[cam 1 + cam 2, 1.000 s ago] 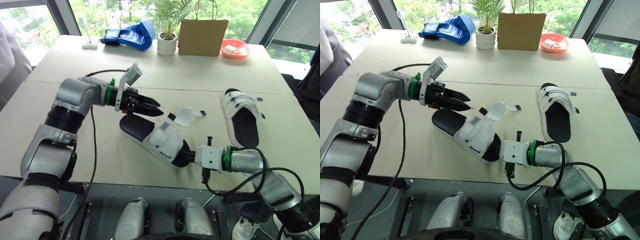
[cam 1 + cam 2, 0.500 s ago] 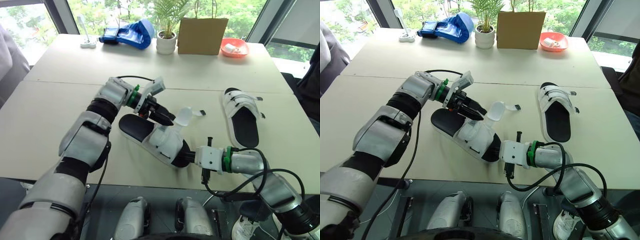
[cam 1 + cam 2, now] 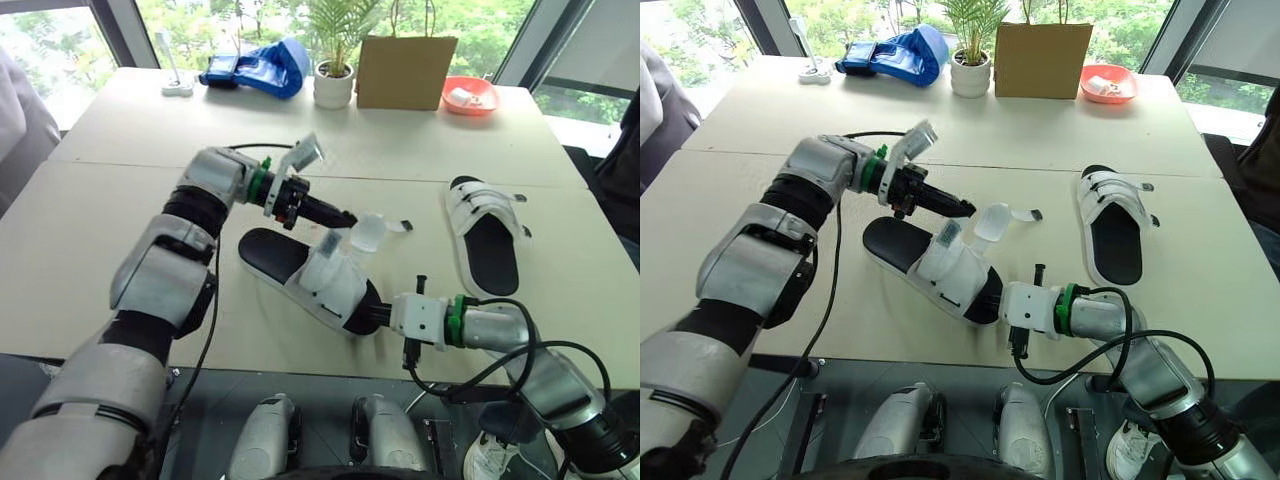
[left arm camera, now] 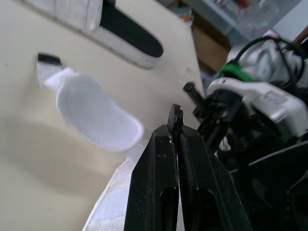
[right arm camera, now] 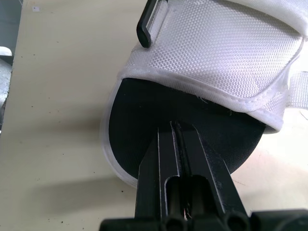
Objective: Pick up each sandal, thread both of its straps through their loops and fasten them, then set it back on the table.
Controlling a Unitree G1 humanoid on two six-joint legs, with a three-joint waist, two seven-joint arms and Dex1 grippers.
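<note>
while closed right end effector (image 3: 375,315) touches sandal (image 3: 335,285) toe, closed empty left end effector (image 3: 343,215) beside strap (image 3: 368,232); label (image 3: 331,243) illegible

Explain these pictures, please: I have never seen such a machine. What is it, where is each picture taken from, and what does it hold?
It is a humanoid robot with two arms, each ending in a gripper of two black fingers. Two pictures come from cameras in its head, looking down over the arms; two come from wrist cameras, looking along the fingers. On the table lie two white sandals. The left gripper, shut, points at the loose strap of the near sandal, which stands up unfastened. The right gripper, also shut, rests its tips on that sandal's black footbed; neither visibly grips anything. The far sandal lies apart. Behind stand a potted plant and a paper bag.
</note>
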